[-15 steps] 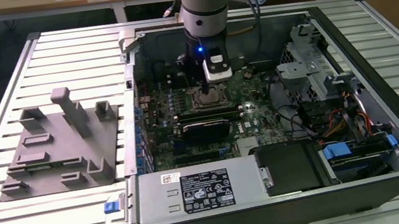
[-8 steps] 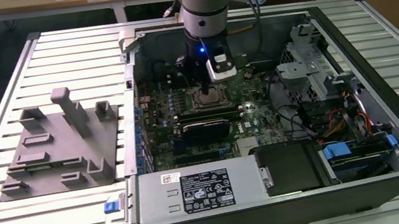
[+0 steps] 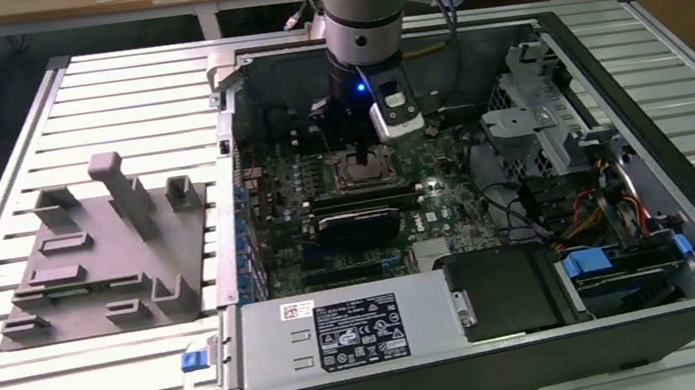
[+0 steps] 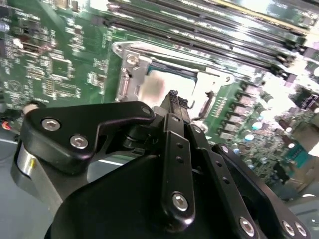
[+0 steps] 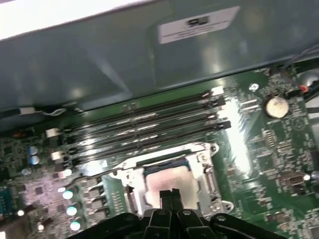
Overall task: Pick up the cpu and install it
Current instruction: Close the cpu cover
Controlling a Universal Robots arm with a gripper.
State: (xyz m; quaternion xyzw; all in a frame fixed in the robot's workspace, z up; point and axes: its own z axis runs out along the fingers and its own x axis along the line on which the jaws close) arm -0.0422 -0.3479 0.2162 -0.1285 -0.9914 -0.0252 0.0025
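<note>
The robot arm's black claw (image 5: 169, 192), fingertips pinched together on nothing, hangs just above the flat square silver-topped cpu (image 5: 160, 178) (seated in the metal-framed motherboard socket (image 5: 200, 155)).

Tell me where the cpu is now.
In the first wrist view the cpu lies in the socket on the motherboard, directly under the gripper and next to the memory slots.

Small-print label (image 3: 362, 329) on the power supply (image 3: 429, 325), white sticker (image 5: 198, 23) on the case wall (image 5: 99, 59) (print on both unreadable)
</note>
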